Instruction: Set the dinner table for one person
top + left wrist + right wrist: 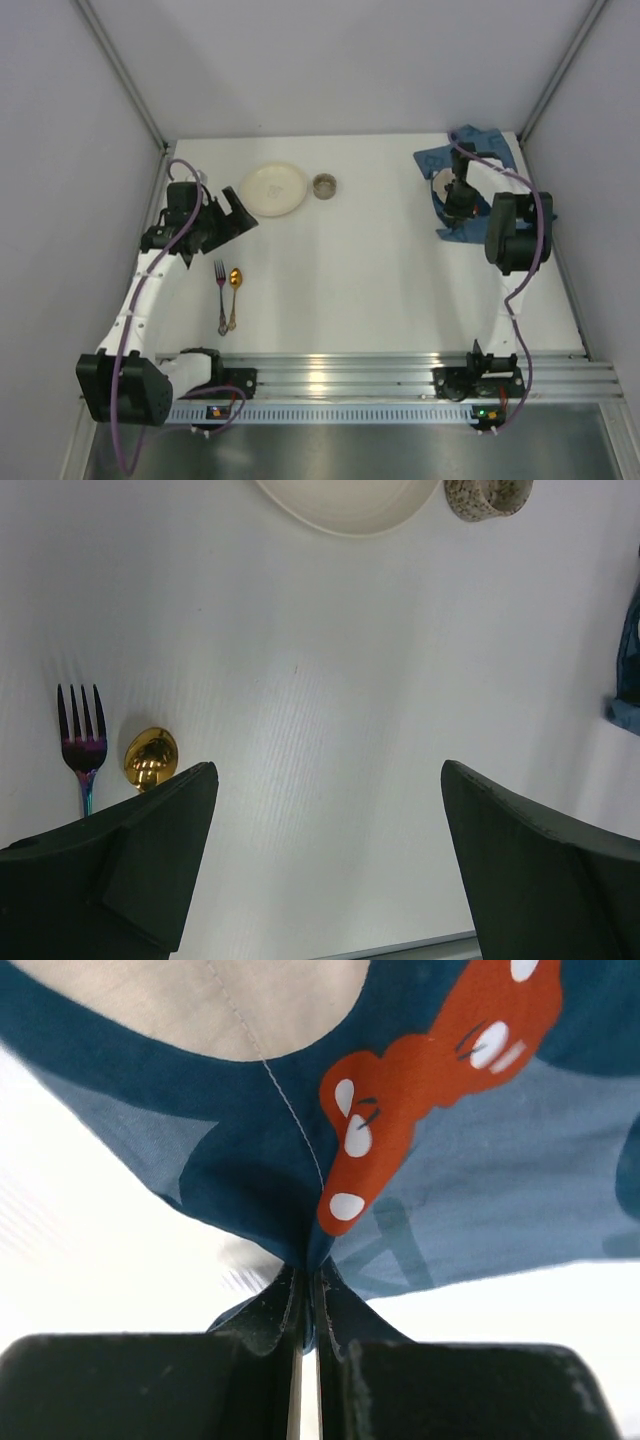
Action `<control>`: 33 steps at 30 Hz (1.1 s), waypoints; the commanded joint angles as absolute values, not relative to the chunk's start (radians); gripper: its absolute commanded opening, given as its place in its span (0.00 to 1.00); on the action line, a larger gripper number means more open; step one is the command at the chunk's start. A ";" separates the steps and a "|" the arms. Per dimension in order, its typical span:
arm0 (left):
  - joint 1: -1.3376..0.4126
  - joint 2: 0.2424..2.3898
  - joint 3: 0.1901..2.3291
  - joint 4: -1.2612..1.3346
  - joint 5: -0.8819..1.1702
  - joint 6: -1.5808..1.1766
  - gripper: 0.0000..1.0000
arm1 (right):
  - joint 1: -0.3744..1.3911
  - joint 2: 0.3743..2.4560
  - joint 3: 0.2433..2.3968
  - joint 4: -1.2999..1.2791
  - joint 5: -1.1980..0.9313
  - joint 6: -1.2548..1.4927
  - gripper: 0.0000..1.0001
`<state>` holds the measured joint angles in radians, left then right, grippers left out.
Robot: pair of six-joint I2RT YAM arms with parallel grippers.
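Note:
The white dinner table [370, 270] holds a cream plate [274, 188], a speckled cup [324, 186], a purple fork [221, 295] and a gold spoon [234, 292]. A crumpled blue placemat [470, 175] lies at the far right. My right gripper [458, 200] is shut on a fold of the placemat [300, 1190] in the right wrist view. My left gripper [238, 212] is open and empty, above the table between plate and cutlery. In the left wrist view its open fingers [150, 860] frame bare tabletop, with the fork [84, 745], spoon [150, 757], plate [350, 500] and cup [488, 495] beyond.
Grey walls close the table at the back and both sides. A metal rail [400, 375] with both arm bases runs along the near edge. Purple cables hang along both arms.

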<state>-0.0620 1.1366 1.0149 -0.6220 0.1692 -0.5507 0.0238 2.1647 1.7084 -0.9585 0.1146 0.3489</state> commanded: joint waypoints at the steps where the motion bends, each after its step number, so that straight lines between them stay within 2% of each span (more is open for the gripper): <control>1: -0.075 1.154 1.057 -0.565 0.199 -0.540 0.99 | 0.044 2.005 1.637 -0.997 0.121 0.324 0.00; 5: -0.095 1.172 1.089 -0.564 0.190 -0.548 0.98 | 0.115 1.873 1.585 -1.063 0.072 0.362 0.03; 11: -0.167 1.178 1.118 -0.580 0.150 -0.566 0.99 | 0.372 1.732 1.454 -1.053 -0.082 0.487 0.04; 13: -0.213 1.178 1.123 -0.591 0.117 -0.580 0.98 | 0.466 1.700 1.405 -1.007 -0.167 0.523 0.25; 14: -0.231 1.175 1.120 -0.592 0.103 -0.586 0.99 | 0.495 1.689 1.379 -0.939 -0.275 0.541 0.50; 15: -0.273 1.174 1.118 -0.594 0.075 -0.597 0.98 | 0.549 1.680 1.381 -0.934 -0.285 0.549 0.99; 18: -0.374 1.177 1.109 -0.601 0.031 -0.623 0.98 | 0.601 1.666 1.397 -0.962 -0.233 0.549 1.00; 23: -0.531 1.245 1.072 -0.574 -0.054 -0.673 0.99 | 0.566 1.597 1.365 -1.045 -0.092 0.505 1.00; 28: -0.696 1.400 1.095 -0.528 -0.049 -0.684 0.99 | 0.381 1.430 1.253 -1.029 -0.075 0.491 1.00; 33: -0.791 1.673 1.262 -0.561 -0.005 -0.655 0.98 | 0.136 1.330 1.128 -1.032 -0.138 0.436 1.00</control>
